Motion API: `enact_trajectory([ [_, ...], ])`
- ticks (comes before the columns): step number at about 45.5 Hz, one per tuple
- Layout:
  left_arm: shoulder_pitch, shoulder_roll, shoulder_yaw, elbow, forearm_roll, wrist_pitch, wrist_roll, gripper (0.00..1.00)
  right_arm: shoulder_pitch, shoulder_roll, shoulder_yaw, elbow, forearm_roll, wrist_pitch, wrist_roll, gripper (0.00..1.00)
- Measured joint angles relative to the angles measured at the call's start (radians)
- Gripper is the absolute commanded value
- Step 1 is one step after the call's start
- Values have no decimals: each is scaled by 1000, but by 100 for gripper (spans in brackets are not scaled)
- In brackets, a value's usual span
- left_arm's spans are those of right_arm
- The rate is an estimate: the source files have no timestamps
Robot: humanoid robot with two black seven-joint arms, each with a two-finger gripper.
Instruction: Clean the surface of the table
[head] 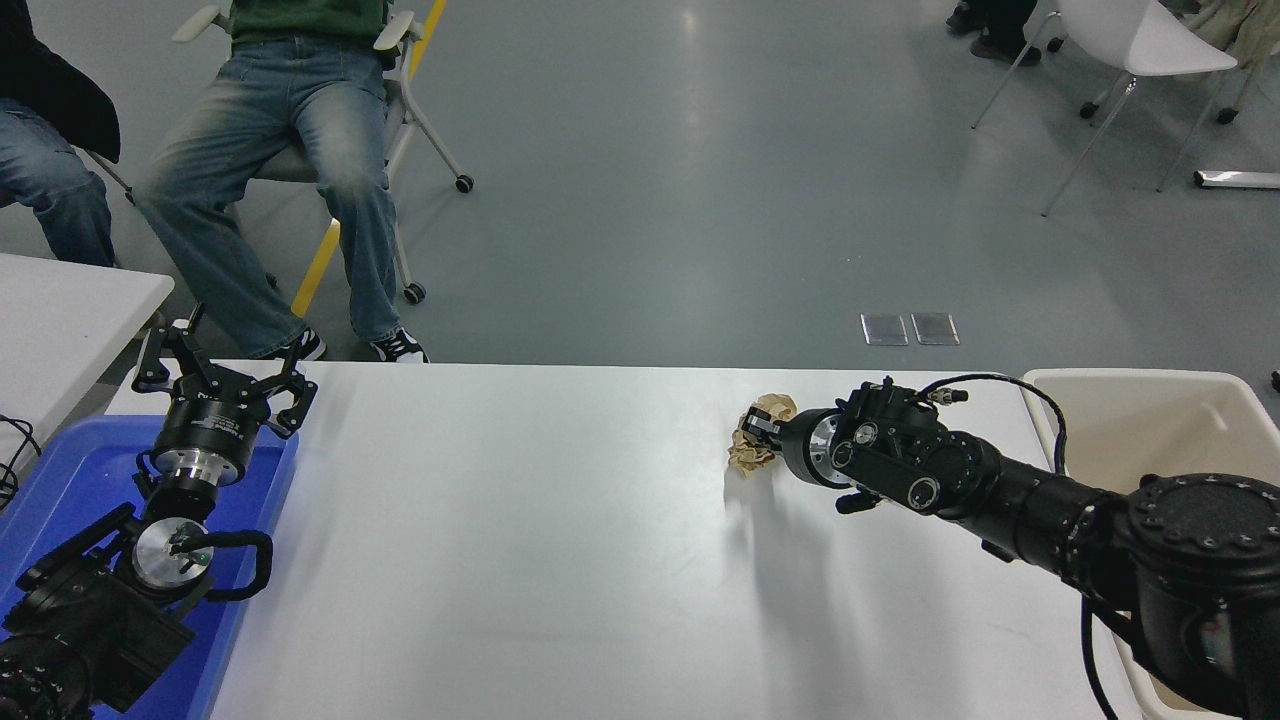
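The wide white table surface [520, 540] fills the lower half of the head view. A crumpled ball of brown paper [757, 434] sits at its far right part. My right gripper [763, 432] is shut on this paper ball and holds it on the tabletop. The right arm comes in from the lower right. My left gripper [222, 378] is open and parked at the far left, above a blue tray.
A blue tray [60, 490] lies at the table's left end under the left arm. A beige plastic bin [1150, 400] stands off the right end. A smaller white table [60, 300] is at the left. Two people [290, 150] sit beyond the far edge.
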Motion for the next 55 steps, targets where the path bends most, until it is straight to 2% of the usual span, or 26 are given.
enact_trajectory([
  [10,0,0,0,0,0,0,0,100,-4,0,15,22,11,-8,62,0],
  [25,0,0,0,0,-1,0,0,100,36,-35,45,225,25,42,105,0],
  [55,0,0,0,0,-1,1,0,100,96,-490,60,667,29,94,131,0],
])
